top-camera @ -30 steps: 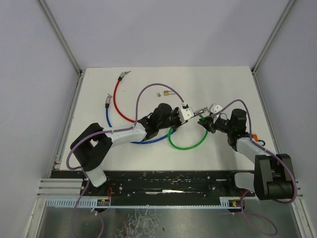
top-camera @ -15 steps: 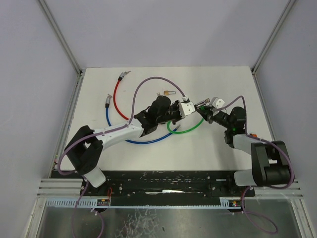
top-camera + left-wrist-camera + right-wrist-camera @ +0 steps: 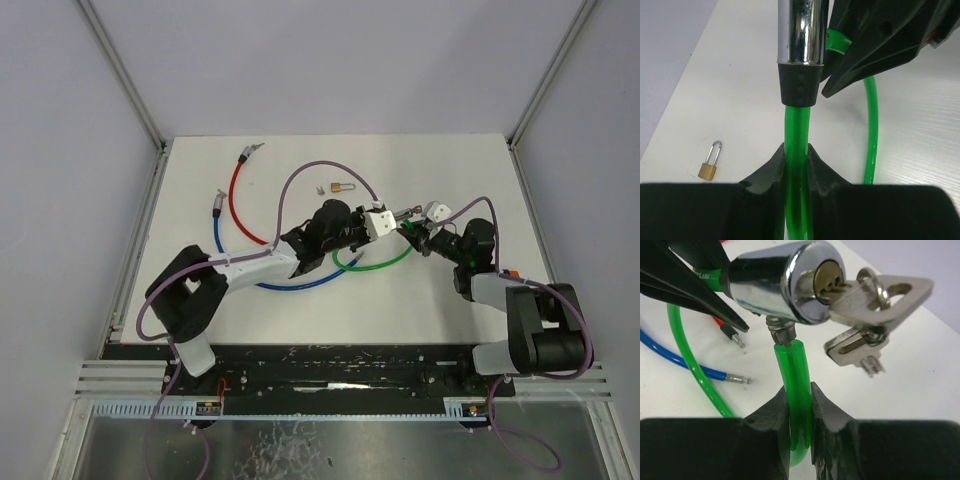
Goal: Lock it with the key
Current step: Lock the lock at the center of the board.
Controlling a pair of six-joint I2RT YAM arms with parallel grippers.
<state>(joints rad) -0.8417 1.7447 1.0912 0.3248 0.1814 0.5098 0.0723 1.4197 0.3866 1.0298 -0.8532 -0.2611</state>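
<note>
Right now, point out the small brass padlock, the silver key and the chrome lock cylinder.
small brass padlock (image 3: 706, 171): left wrist view, brass body.
silver key (image 3: 860, 315): right wrist view, bow.
chrome lock cylinder (image 3: 765, 280): right wrist view, barrel.

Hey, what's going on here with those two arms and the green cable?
The left gripper has its jaws shut on the green cable just below the chrome lock body. The right gripper has its jaws shut on the cable's other end, right under that body. A key sits in the keyhole, with a spare key hanging from its ring.

2 black-and-white arms (image 3: 250, 268), purple cables (image 3: 330, 168)
</note>
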